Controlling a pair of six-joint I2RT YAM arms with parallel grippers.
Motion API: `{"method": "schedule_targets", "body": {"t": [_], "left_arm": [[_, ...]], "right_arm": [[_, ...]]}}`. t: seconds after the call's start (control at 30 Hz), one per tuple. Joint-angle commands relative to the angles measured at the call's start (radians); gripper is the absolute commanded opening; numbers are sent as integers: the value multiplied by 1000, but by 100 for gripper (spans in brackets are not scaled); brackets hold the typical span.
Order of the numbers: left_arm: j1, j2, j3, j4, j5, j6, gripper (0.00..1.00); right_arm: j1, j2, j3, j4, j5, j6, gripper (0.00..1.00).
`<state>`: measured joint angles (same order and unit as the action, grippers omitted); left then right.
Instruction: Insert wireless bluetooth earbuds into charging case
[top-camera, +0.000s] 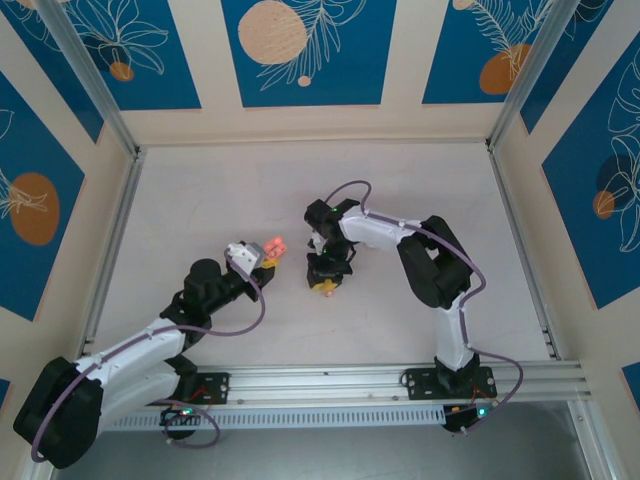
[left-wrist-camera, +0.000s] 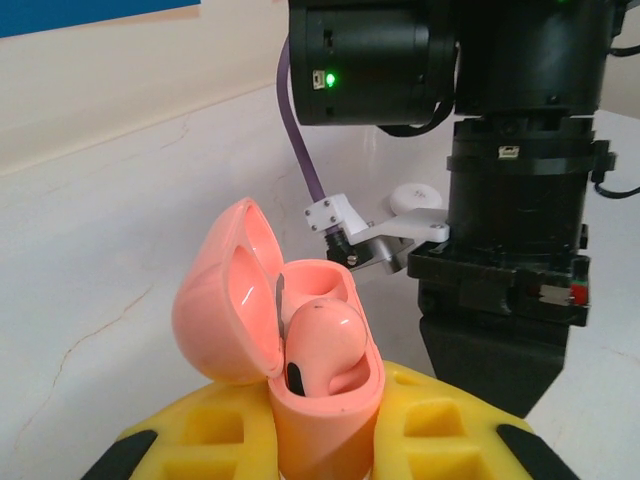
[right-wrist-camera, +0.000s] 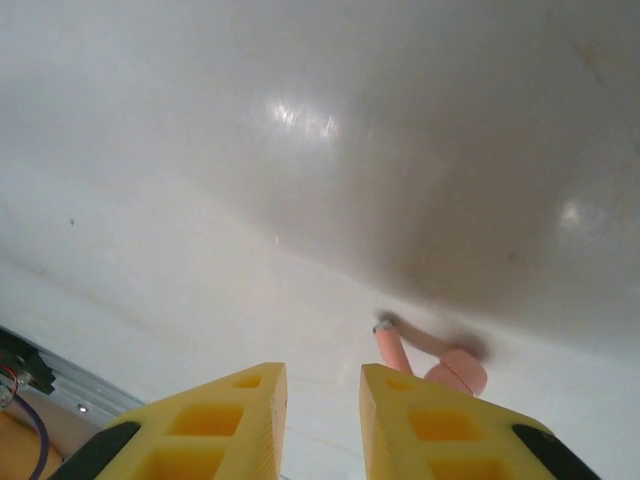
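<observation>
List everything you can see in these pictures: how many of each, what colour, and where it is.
case: one, coral pink, lid open, clamped in the left gripper
earbuds: two, pink; one seated in the case, the other lying on the table just past the right gripper's fingers
disc: one, white, behind the right arm
table: one, white, under both arms
wall panels: several, blue and cream, around the table
rail: one, silver, along the near edge
left gripper: one, yellow fingers, shut on the case
right gripper: one, yellow fingers, slightly open, nothing between them, pointing down at the table
</observation>
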<state>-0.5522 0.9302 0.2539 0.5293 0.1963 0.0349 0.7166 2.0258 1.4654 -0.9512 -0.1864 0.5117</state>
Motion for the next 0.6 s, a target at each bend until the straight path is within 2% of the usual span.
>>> {"method": "schedule_targets", "body": {"t": [0.0,0.17,0.27,0.43,0.57], "left_arm": [[-2,-13,-7,-11,-14,14,16],[-1,-6,-5,-5,-9,14,15],[-2,-6,-4,-4,-6,13,16],[-1,-7,-2,-2,-3,13,16],[-2,1,-1,1,7,19,16]], "right_arm": [[10,-58,-26,-53,-15,-4,26],[12,-111,-31,-74,-4,35,26],[6,-145,-53,-88,10,129,29],[2,-244,-210,6,-64,332,32],[15,-287,-315,81,-78,416,36]]}}
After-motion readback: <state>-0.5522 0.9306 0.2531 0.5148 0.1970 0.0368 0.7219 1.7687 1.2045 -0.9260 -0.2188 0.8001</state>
